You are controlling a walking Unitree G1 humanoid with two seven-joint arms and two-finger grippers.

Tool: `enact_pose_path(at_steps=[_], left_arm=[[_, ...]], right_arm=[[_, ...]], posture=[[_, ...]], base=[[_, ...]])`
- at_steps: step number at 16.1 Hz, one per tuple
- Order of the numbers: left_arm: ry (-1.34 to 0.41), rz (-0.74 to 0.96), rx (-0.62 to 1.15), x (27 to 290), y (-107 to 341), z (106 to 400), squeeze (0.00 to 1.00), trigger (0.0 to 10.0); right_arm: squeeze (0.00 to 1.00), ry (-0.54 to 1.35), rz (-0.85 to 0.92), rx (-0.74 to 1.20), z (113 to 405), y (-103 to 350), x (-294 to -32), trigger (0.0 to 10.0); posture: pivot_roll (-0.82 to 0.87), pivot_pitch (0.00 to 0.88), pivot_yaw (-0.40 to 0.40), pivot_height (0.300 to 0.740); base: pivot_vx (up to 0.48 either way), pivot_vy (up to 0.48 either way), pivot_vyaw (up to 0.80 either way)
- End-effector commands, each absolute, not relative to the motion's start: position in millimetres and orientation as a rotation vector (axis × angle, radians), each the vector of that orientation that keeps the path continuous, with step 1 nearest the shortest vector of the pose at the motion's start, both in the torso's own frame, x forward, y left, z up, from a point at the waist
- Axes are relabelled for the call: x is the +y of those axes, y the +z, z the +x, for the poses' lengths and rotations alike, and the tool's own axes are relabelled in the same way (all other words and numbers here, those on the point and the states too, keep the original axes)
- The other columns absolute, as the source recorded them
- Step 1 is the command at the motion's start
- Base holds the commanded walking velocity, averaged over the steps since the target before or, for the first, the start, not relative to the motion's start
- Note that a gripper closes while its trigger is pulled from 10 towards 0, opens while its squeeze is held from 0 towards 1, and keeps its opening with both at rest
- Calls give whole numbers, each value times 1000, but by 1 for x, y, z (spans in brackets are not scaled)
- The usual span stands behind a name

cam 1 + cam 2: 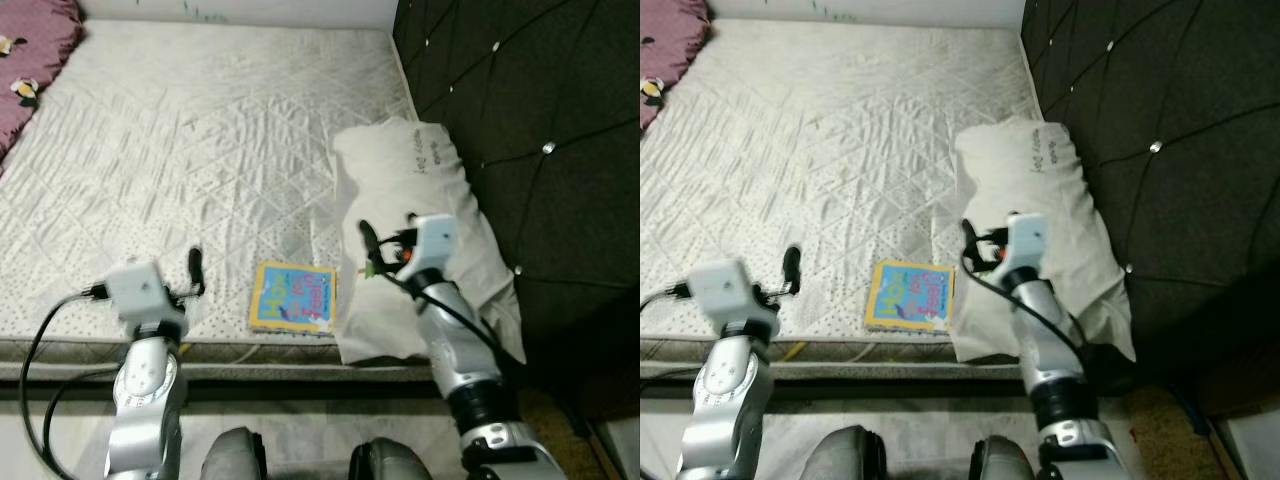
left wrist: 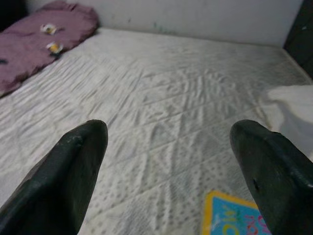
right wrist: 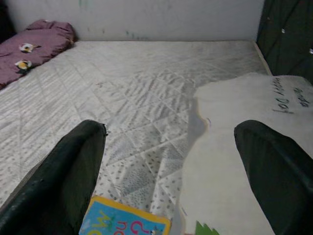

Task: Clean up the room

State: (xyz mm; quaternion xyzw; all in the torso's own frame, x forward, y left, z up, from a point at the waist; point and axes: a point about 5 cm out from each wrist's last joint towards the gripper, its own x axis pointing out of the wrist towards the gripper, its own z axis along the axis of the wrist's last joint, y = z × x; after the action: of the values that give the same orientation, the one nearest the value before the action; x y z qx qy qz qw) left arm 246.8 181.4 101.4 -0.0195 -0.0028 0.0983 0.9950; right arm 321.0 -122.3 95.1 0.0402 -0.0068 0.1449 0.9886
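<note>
A colourful children's book (image 1: 293, 297) lies flat on the white quilted mattress (image 1: 200, 150), close to its front edge. To its right, a white pillow (image 1: 420, 190) with handwriting on it rests against the dark headboard. My right gripper (image 3: 171, 129) is open and hovers over the pillow's left edge, just right of the book (image 3: 124, 221). My left gripper (image 2: 168, 132) is open too, low over the mattress to the left of the book (image 2: 234, 218). Neither gripper holds anything.
A purple blanket (image 1: 30, 50) with small patches lies bunched at the mattress's far left corner. The dark tufted headboard (image 1: 530, 120) runs along the right side. A pale wall (image 3: 146, 19) closes the far end. The mattress's front edge (image 1: 250, 350) is just before my body.
</note>
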Motion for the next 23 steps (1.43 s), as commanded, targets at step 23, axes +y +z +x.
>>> enact_pose_path(at_steps=[23], left_arm=[[216, 92, 195, 202, 37, 221, 0, 10000]], right_arm=[[0, 165, -42, 276, 273, 49, -223, 10000]], posture=[[0, 0, 42, 740]], base=[[0, 0, 0]])
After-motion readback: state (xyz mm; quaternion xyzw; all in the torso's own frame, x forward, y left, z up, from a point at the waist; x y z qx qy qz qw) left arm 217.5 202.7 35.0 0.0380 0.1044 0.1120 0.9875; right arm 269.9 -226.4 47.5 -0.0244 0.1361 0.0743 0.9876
